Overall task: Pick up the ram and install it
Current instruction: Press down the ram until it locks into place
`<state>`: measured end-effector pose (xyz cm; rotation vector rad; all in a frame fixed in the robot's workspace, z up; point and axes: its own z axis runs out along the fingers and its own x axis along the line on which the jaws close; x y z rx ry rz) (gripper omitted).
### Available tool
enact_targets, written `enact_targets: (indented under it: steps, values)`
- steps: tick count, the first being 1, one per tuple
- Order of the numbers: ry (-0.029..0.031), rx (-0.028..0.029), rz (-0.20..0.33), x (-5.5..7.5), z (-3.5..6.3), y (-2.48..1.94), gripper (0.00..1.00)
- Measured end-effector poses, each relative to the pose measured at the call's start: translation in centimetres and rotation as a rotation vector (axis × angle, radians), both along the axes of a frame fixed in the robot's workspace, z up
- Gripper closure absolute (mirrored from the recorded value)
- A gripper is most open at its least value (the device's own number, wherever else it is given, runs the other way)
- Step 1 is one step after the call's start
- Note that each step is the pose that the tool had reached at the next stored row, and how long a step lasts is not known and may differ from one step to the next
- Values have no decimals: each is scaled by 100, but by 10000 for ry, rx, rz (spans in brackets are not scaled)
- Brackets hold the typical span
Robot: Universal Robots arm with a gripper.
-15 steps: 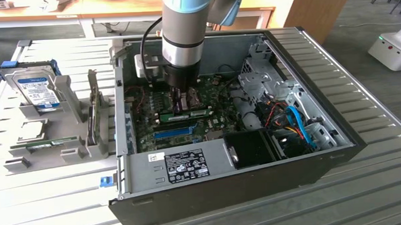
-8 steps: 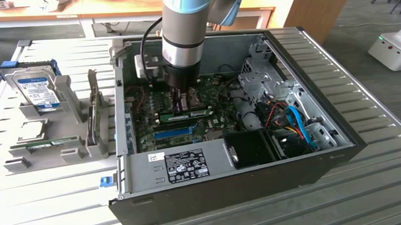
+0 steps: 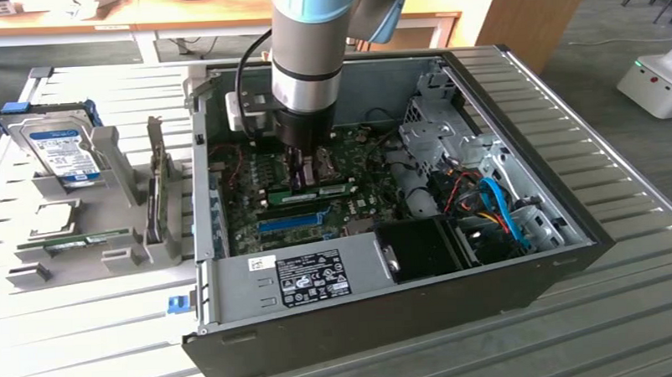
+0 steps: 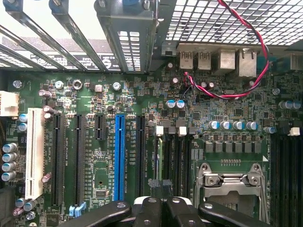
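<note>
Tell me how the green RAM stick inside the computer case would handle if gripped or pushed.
The RAM stick is a thin, long, narrow board, so it is probably light and fairly stiff, though it might flex if bent hard. Flat-sided, it should not roll. Its label and small parts look exposed, so it is likely fragile under a hard squeeze or a shove against the motherboard.

Arm (image 3: 308, 38) vertical, claw (image 3: 305, 179) closed, pointing down

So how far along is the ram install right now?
Done: the ram lies inside the case, on the motherboard. In hand: the shut gripper is down around the middle of it. Left: I can't tell whether it is fully seated.
</note>
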<state>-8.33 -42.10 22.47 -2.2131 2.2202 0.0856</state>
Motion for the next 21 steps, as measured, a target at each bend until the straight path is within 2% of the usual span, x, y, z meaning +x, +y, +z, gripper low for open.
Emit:
enact_targets:
  steps: [21]
  values:
    - [0,0,0,0,-12,0,89]
